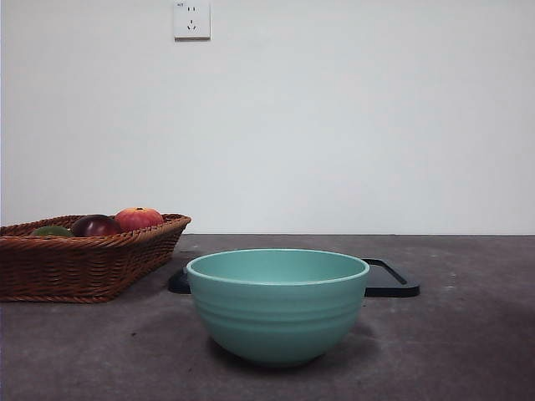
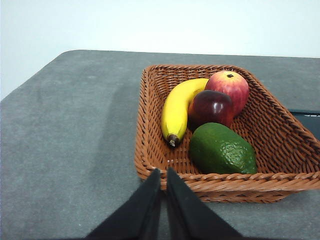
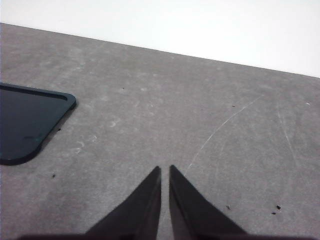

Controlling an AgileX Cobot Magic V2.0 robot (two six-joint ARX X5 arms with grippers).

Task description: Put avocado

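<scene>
Starting the pick, I treat the left gripper (image 2: 163, 172) as the working tool: its jaws stand nearly together, holding nothing, just short of the basket's (image 2: 150, 125) near rim. The avocado (image 2: 222, 149) lies just beyond that rim, ahead of the claw and off to one side, touching the dark maroon fruit (image 2: 211, 106) behind it. I judge that the jaws must spread wide before descent, straddle the avocado across its narrow width, and clear the wicker edge. A banana (image 2: 178, 107) and a red-orange fruit (image 2: 229, 86) lie farther from the claw in the same basket. The teal bowl (image 1: 277, 305) shows nothing above its rim; its inside is hidden. The right gripper (image 3: 165, 171) waits over bare table, jaws nearly together, a black tray (image 3: 27, 122) well off to its side.
</scene>
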